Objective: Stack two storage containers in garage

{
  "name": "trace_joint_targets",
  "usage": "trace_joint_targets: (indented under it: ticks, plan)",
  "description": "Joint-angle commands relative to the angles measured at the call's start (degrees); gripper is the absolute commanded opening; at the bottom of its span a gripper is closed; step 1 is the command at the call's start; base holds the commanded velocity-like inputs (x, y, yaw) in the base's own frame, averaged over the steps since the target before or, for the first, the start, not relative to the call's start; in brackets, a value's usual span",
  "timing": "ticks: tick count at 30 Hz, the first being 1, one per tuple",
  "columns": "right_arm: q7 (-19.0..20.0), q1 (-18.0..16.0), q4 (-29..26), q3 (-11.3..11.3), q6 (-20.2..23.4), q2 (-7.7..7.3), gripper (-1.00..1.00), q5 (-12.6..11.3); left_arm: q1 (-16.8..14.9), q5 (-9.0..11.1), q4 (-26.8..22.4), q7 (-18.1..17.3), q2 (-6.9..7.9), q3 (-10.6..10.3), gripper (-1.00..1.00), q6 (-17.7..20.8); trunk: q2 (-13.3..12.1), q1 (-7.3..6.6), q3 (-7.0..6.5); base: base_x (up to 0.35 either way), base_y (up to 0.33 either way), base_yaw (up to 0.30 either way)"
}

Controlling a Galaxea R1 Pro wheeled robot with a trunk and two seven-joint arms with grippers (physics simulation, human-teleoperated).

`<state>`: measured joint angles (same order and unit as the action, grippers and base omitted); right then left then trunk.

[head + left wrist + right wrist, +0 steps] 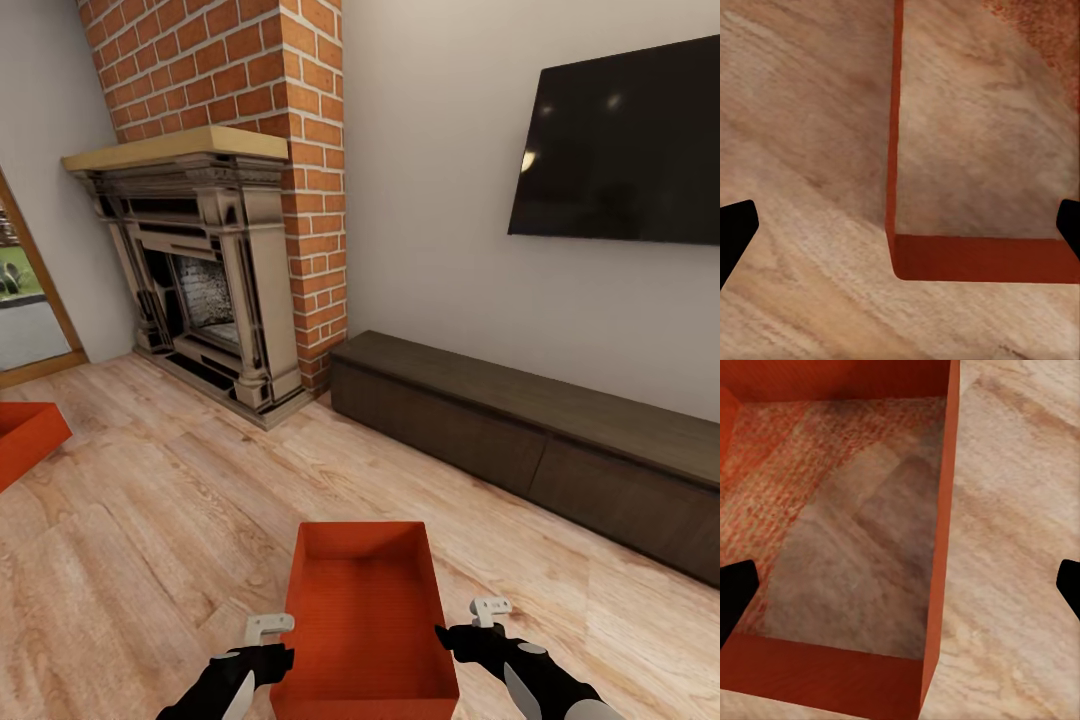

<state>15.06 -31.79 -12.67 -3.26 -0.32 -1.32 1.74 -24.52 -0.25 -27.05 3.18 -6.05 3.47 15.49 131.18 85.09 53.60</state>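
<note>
- Living room, light wood-plank floor [150, 520] everywhere.
- One orange-red container [367, 610] sits bottom center of the head view, open side up.
- Left gripper [268, 645] and right gripper [472, 622] flank its near corners, both spread wide, grabbing nothing.
- Second container [25, 432] peeks in at the left edge.
- Brick fireplace [215, 270] upper left, dark cabinet [540, 440] and TV [625, 145] on the right.
</note>
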Motion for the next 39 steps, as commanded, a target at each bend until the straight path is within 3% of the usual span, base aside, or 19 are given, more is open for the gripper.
trace_joint_targets:
  ticks: [1, 24, 39]
  plan:
    - [0.3, 0.0, 0.0, -0.3, 0.0, 0.0, 1.0, 0.2, 0.0, 0.0, -0.1, 0.0, -0.08, 0.3, 1.0, 0.3, 0.0, -0.01, 0.05, 0.0, 0.0, 0.0]
    - [0.3, 0.0, 0.0, -0.3, 0.0, 0.0, 1.0, 0.2, 0.0, 0.0, -0.2, 0.0, 0.08, 0.3, 1.0, 0.3, 0.0, -0.01, 1.47, 0.0, 0.0, 0.0]
    - [0.3, 0.0, 0.0, -0.3, 0.0, 0.0, 1.0, 0.2, 0.0, -0.3, -2.4, 0.1, 0.42, 0.3, 1.0, 0.4, 0.0, -0.01, 1.55, 0.082, 0.0, 0.0]
